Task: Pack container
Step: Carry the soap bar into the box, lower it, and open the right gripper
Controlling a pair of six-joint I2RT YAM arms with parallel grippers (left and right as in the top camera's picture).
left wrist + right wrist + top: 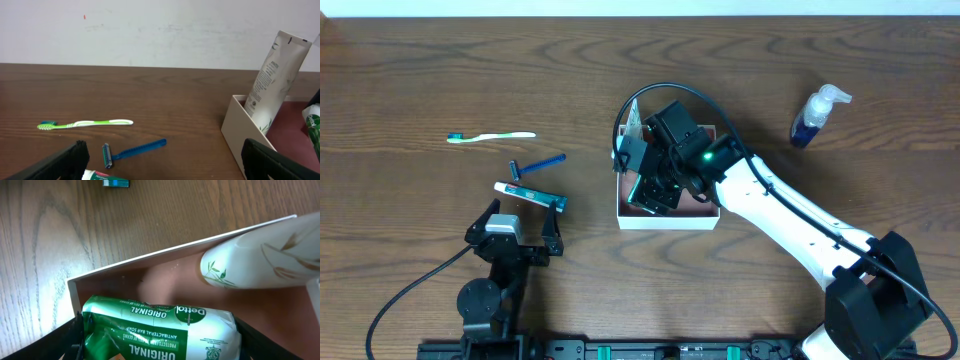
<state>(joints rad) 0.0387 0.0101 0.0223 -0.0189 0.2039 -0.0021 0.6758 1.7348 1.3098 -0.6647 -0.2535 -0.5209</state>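
1. You have the container just right of centre on the tabletop. It is open-topped, with white walls and a pinkish-brown floor.
2. Your right hand is reaching down inside the container. In the right wrist view its fingers are clamped on either end of a green soap pack. The pack is over the floor near one corner, and you cannot tell whether it touches the floor.
3. A white tube with a leaf print stands tilted inside the container, leaning on the far-left wall, its crimped end above the rim. In the right wrist view the tube is just beside the soap pack, apart from it.
4. Your left hand is raised over the near-left of the tabletop, left of the container, with its fingers spread wide apart and nothing between them.
5. Loose on the tabletop ahead of the left hand:
   - a toothpaste tube, closest to the fingers
   - a blue razor, just beyond the toothpaste tube
   - a green-and-white toothbrush, farthest out
   All three lie flat and apart from each other.
6. A blue pump bottle stands on the far-right tabletop, well apart from the container.
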